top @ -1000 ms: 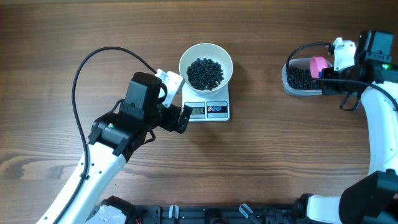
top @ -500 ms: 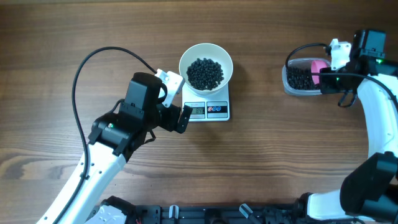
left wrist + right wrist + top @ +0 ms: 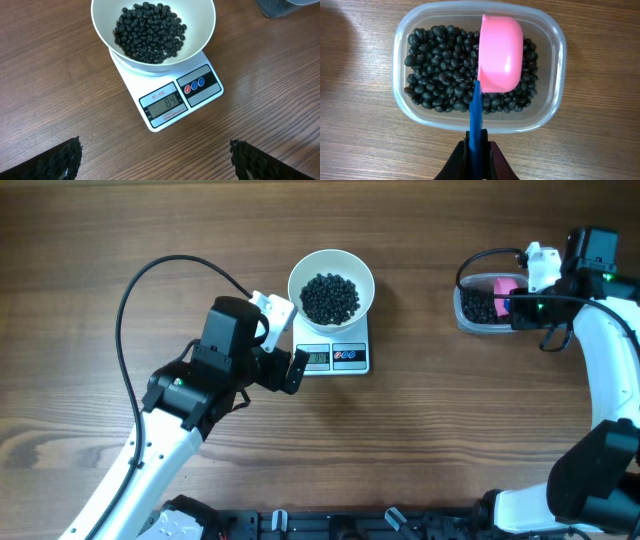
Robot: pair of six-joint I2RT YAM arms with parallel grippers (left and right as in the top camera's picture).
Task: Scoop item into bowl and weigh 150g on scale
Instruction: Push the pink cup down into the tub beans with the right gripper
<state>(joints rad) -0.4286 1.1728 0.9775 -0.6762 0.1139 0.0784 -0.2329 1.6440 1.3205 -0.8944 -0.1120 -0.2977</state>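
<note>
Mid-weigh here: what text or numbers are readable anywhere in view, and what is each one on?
"84" on the grey display of the scale, left wrist view.
"SF-400" printed small just above the display, as best it reads.
Fine print under the display: too small to read.
Marks on the red and blue buttons: too small to read.
No text shows on the bowl, tub or scoop.
</note>
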